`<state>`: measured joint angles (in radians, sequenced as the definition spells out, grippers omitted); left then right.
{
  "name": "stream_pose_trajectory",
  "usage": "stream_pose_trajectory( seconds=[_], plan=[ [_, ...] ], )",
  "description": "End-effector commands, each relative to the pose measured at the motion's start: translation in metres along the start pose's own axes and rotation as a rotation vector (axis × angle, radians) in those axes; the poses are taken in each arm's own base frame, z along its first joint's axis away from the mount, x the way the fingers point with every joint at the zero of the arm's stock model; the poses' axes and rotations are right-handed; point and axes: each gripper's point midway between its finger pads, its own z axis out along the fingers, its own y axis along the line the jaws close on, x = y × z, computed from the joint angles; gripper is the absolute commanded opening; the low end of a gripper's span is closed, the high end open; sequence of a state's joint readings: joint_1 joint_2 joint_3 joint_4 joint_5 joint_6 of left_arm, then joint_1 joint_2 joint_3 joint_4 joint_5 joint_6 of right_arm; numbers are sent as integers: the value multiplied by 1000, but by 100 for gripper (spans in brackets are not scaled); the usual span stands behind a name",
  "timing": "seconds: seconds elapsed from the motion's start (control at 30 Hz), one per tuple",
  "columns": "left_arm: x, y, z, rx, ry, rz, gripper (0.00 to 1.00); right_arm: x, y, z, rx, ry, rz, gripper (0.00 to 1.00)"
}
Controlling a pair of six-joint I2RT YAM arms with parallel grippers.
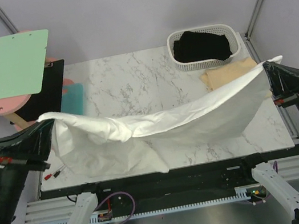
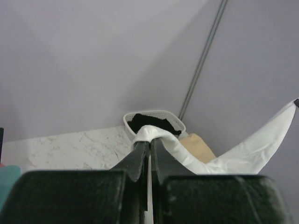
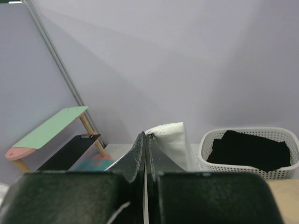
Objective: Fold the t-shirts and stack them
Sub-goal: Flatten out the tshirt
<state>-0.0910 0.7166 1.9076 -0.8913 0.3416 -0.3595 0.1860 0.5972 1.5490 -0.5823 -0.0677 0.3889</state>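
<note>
The left hand is pinched shut on one end of the white shirt over the desk's left edge. The right hand is pinched shut on the other end over the right edge. The cloth hangs between them and sags in the middle.

To lay it well, I judge the hands should pull apart evenly until the sag goes. They should then lower together, stopping short of the tan shirt by the right edge.

The black shirt lies in the basket at the far right corner. No print shows on the white shirt, and its collar and sleeves cannot be made out.
</note>
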Motion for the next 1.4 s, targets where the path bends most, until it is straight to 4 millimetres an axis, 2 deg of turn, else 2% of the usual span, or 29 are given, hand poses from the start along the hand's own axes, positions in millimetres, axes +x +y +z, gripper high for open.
stream_pose_trajectory(
  seconds=[0.0, 0.03, 0.07, 0.13, 0.2, 0.27, 0.3, 0.33, 0.37, 0.4, 0.43, 0.5, 0.53, 0.6, 0.63, 0.67, 0.7, 0.73, 0.77, 0.8, 0.83, 0.87, 0.9, 1.0, 1.07, 1.23, 1.27, 1.33, 1.37],
  plan=[
    [-21, -4, 13, -2, 9, -17, 2, -11, -2, -4, 31, -11, -15, 0],
    [-27, -4, 14, -10, 0, -12, 2, -8, -7, 1, 52, -3, -16, 0],
    [-19, 9, 33, -39, 46, -28, 2, -4, -10, 6, 64, 7, -15, 0],
    [-8, 24, 54, -76, 93, -39, 2, 11, -19, 23, 87, 51, -23, 0],
    [21, 49, 86, -120, 190, -75, 2, 35, -38, 38, 147, 99, -35, 0],
    [43, 67, 108, -152, 247, -96, 2, 58, -52, 58, 180, 139, -45, 0],
    [71, 87, 124, -195, 320, -119, 2, 70, -59, 66, 194, 160, -47, 0],
    [84, 97, 132, -218, 347, -129, 2, 97, -71, 80, 212, 209, -48, 0],
    [97, 107, 140, -235, 375, -138, 2, 111, -78, 87, 221, 231, -46, 0],
    [123, 126, 154, -282, 428, -151, 2, 126, -85, 94, 233, 254, -45, 0],
    [138, 136, 162, -297, 461, -160, 2, 155, -97, 107, 249, 300, -40, 0],
    [167, 155, 177, -328, 509, -174, 2, 185, -109, 119, 261, 343, -31, 0],
    [190, 169, 188, -348, 559, -191, 2, 214, -121, 130, 275, 381, -26, 0],
    [214, 188, 202, -387, 605, -201, 2, 242, -135, 143, 300, 418, -23, 0],
    [238, 204, 215, -407, 655, -217, 2, 271, -149, 154, 322, 461, -26, 0],
    [253, 214, 224, -422, 684, -221, 2, 284, -157, 160, 340, 476, -26, 0],
    [254, 220, 235, -418, 686, -219, 2, 315, -171, 169, 368, 534, -29, 0],
    [288, 238, 247, -444, 756, -240, 2, 324, -177, 178, 373, 533, -33, 0],
    [299, 243, 255, -440, 777, -249, 2, 336, -183, 184, 382, 542, -33, 0],
    [294, 247, 269, -434, 757, -247, 2, 362, -196, 193, 405, 590, -32, 0],
    [305, 254, 275, -444, 777, -259, 2, 368, -199, 204, 398, 579, -27, 0],
    [330, 266, 282, -458, 820, -278, 2, 377, -203, 211, 400, 592, -19, 0],
    [323, 268, 294, -451, 795, -273, 2, 390, -208, 224, 399, 610, -14, 0],
    [330, 279, 309, -450, 788, -283, 2, 399, -214, 247, 394, 606, 3, 0],
    [327, 277, 313, -426, 781, -301, 2, 400, -214, 255, 385, 605, 12, 0],
    [309, 261, 298, -404, 771, -297, 2, 388, -207, 254, 366, 598, 9, 0],
    [318, 261, 289, -414, 798, -306, 2, 387, -206, 251, 363, 601, 10, 0],
    [308, 253, 278, -410, 792, -301, 2, 384, -204, 241, 363, 609, 12, 0],
    [317, 252, 269, -416, 821, -305, 2, 383, -202, 239, 359, 611, 13, 0]
  ],
)
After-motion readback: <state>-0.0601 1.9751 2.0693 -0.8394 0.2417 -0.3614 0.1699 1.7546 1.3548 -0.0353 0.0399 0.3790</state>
